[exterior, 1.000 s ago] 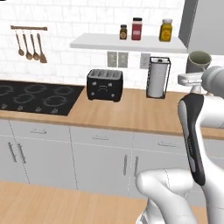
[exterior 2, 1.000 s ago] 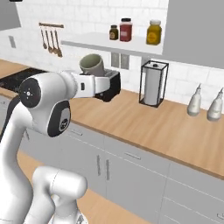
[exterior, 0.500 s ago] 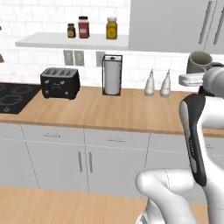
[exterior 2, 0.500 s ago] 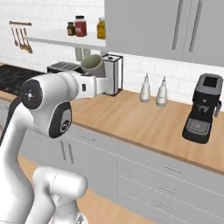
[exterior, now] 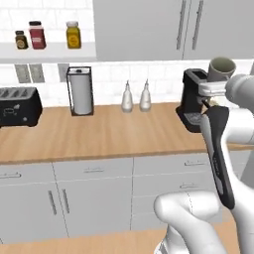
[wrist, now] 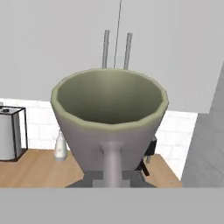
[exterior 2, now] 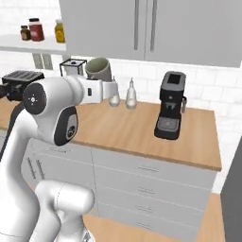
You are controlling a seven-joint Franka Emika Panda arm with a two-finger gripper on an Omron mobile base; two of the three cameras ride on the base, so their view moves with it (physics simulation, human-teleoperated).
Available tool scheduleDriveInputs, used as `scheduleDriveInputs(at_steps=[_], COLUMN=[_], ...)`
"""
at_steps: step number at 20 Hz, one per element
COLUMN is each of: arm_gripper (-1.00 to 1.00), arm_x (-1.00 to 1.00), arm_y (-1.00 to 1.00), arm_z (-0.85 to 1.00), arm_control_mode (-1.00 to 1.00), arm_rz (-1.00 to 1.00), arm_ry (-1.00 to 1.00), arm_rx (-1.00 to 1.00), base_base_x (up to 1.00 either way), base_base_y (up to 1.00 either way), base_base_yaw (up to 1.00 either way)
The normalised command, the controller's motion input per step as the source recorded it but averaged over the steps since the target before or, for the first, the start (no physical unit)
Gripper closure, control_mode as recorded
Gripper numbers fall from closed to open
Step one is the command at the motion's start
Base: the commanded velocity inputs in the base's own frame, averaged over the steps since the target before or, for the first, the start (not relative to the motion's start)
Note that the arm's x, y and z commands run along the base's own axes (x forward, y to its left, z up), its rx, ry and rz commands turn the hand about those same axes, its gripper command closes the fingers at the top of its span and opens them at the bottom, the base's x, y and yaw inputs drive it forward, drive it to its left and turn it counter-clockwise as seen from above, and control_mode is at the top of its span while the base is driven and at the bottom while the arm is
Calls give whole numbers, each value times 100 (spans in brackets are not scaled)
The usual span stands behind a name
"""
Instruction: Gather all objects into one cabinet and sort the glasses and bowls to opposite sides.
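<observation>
**Cup carried high in front of the wall cabinet**

The gripper is clenched on the handle of a grey-green cup, which sits upright just above the hand, mouth open upward. The arm carries it well above the desk, level with the lower edge of the closed grey cabinet, whose two bar handles rise directly behind the cup's rim. A black coffee machine stands on the desk beyond, with two small bottles and a paper-towel holder further along.
</observation>
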Motion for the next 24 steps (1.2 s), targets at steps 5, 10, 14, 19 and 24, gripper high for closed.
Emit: scheduleDriveInputs(at_steps=[5, 10, 14, 19, 24], arm_gripper=[100, 100, 100, 100, 100], arm_x=[0, 0, 0, 0, 0], arm_y=[0, 0, 0, 0, 0], arm_z=[0, 0, 0, 0, 0], arm_control_mode=[100, 100, 100, 100, 100], arm_rz=[0, 0, 0, 0, 0], arm_ry=[0, 0, 0, 0, 0], arm_rx=[0, 0, 0, 0, 0], base_base_x=[6, 0, 0, -1, -37], base_base_y=[-40, -47, -56, -56, -41], base_base_yaw=[-65, -58, -54, -53, -52])
